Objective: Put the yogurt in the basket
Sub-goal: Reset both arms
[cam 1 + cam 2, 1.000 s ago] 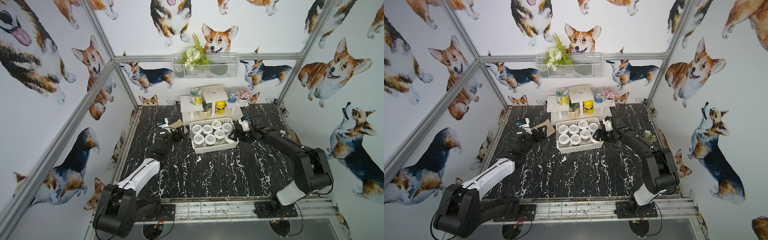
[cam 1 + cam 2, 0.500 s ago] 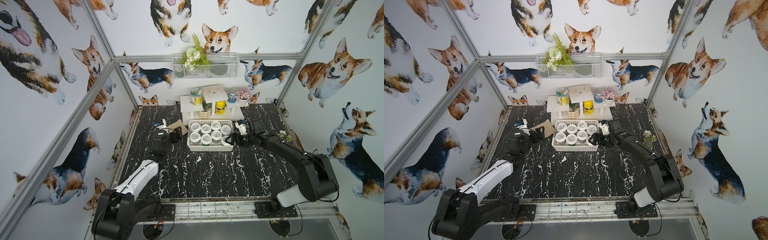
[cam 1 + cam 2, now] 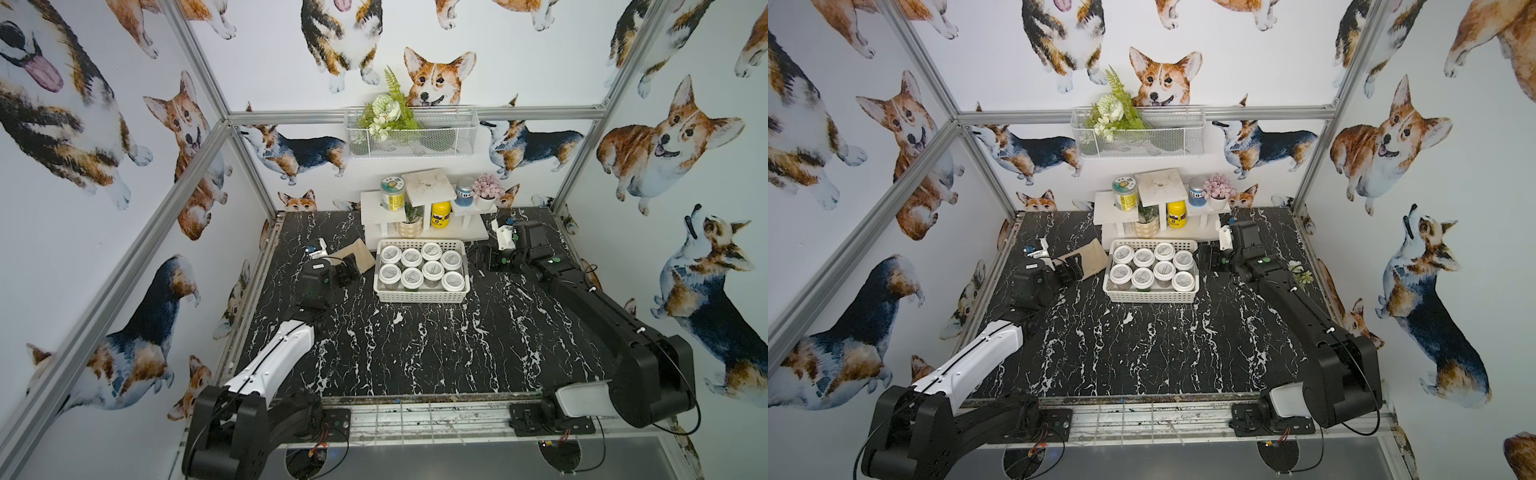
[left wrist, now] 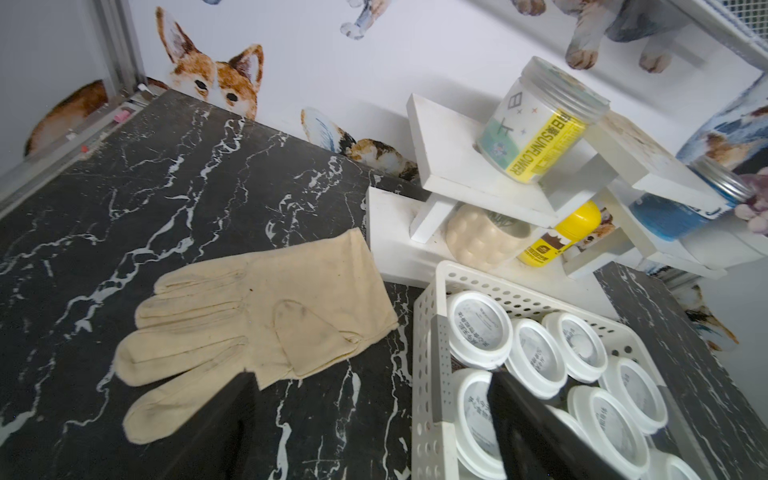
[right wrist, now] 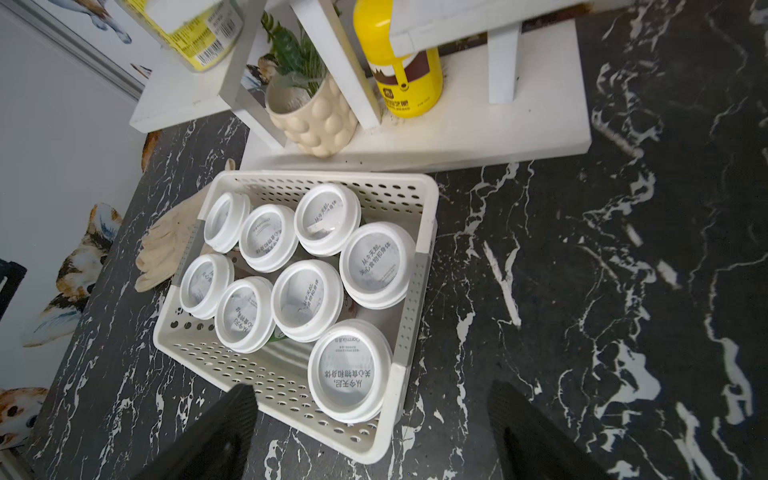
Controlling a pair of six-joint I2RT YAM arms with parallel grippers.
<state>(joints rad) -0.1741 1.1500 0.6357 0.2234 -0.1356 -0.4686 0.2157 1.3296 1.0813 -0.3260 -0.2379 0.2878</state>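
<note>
Rail and wall close off the black marble table (image 3: 415, 353) on its left. Just inside them the left gripper (image 3: 349, 269) hangs with its jaws spread wide and nothing between them. It sits over the fingers of a cream glove (image 4: 266, 316) and near the basket's left end without touching it.

The basket (image 3: 419, 296) stands at the table's far middle. Its back rim is just beside the base of a white stepped shelf (image 3: 376, 205); I cannot tell whether they touch. All eight jars of yogurt (image 3: 432, 269) stand upright inside it in two rows of four, packed lid to lid. Open tabletop runs from the basket's front wall to the near rail.

To the right, the right gripper (image 3: 486, 259) is also spread wide and empty, near the basket's right end but apart from it, with a small green-and-white plant on the marble beyond, near the right wall.

In the left wrist view, a jar (image 4: 536, 124) on the shelf has a yellow band reading "SUNFLOWER". In the right wrist view, the yogurt lids carry grey Chinese print, "从今天起,关心食物和身体". The label on the yellow bottle (image 5: 405, 79) is too small to read.
</note>
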